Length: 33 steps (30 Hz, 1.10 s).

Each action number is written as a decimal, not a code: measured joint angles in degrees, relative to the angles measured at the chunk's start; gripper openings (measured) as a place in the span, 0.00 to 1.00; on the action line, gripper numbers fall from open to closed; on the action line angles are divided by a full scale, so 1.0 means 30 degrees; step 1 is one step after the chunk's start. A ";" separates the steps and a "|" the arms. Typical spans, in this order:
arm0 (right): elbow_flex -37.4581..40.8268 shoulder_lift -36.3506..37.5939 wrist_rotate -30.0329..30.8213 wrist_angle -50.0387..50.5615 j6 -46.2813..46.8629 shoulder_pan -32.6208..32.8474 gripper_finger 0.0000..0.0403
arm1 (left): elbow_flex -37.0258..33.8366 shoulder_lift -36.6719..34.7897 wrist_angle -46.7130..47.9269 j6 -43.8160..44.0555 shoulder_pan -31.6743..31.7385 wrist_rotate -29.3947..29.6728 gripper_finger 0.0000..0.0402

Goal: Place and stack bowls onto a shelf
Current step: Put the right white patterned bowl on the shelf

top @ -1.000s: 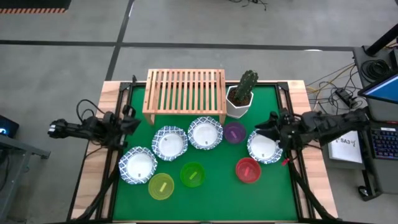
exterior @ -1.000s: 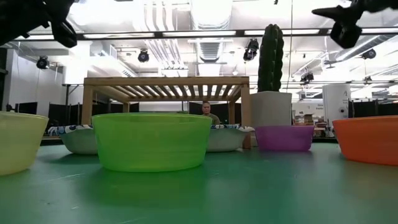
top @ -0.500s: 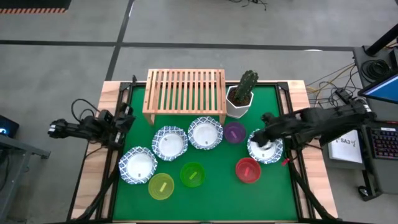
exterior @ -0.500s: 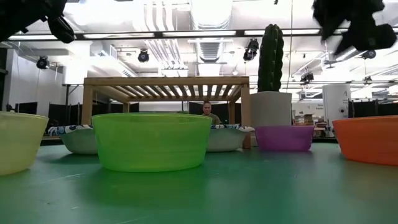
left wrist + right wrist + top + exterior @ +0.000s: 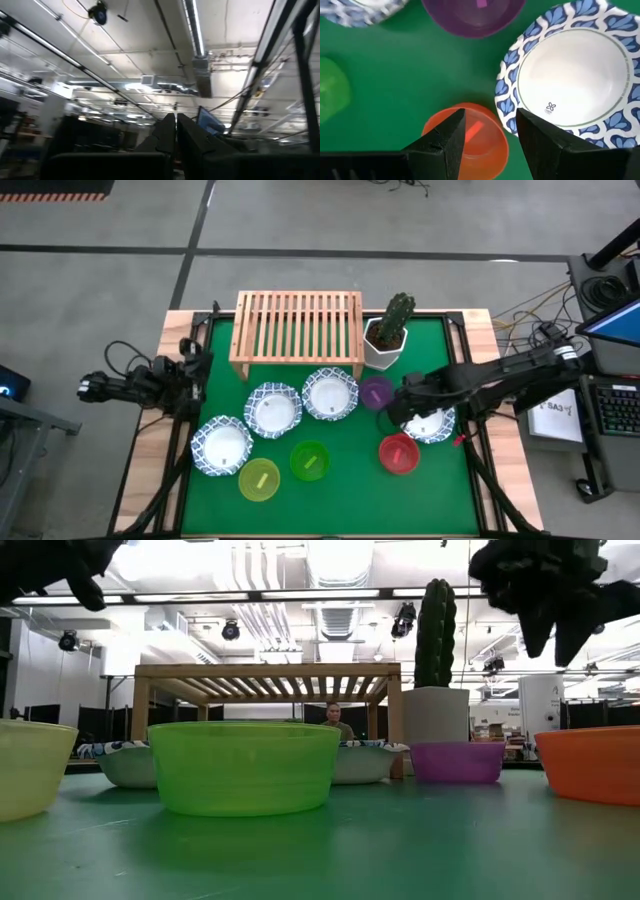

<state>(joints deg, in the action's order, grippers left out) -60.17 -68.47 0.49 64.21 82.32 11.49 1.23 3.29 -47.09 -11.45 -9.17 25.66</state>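
While its fingers are standing apart, the right gripper (image 5: 398,408) is hovering beside a blue-rimmed bowl (image 5: 575,82). The left gripper (image 5: 175,131) is waiting at the table's edge, fingers pressed together.

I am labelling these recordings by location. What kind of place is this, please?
Probably a robotics lab in a large industrial hall: exposed ceiling ducts and strip lights overhead, a computer desk beside the green table, cables on the floor.

two dark, jointed arms trailing black cables; the right gripper (image 5: 487,132) has blunt, angular black fingers.
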 joint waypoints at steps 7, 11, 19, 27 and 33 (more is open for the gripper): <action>-0.0664 -0.1858 -0.0678 -0.0011 -0.2438 -0.0007 0.41 | 0.0000 0.0000 -0.0380 -0.2226 0.0000 0.1285 0.00; -0.0783 -0.2750 -0.0666 -0.0037 -0.3087 -0.0051 0.41 | 0.0000 0.0002 -0.0402 -0.2245 0.0000 0.1293 0.00; -0.0761 -0.4929 -0.0679 -0.0059 -0.3190 -0.0051 0.41 | 0.0000 0.0000 -0.0446 -0.2374 0.0000 0.1296 0.00; -0.1349 -0.6580 -0.1160 -0.0063 -0.4296 -0.0095 0.41 | 0.0000 0.0003 -0.0366 -0.2374 0.0000 0.1304 0.00; -0.1752 -0.7555 -0.1141 -0.0066 -0.5257 -0.0095 0.41 | 0.0000 0.0000 -0.0300 -0.2381 0.0000 0.1307 0.00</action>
<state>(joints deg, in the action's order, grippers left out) -65.43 -91.14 -2.93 64.01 66.54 11.20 1.23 3.29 -47.99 -18.59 -9.17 29.58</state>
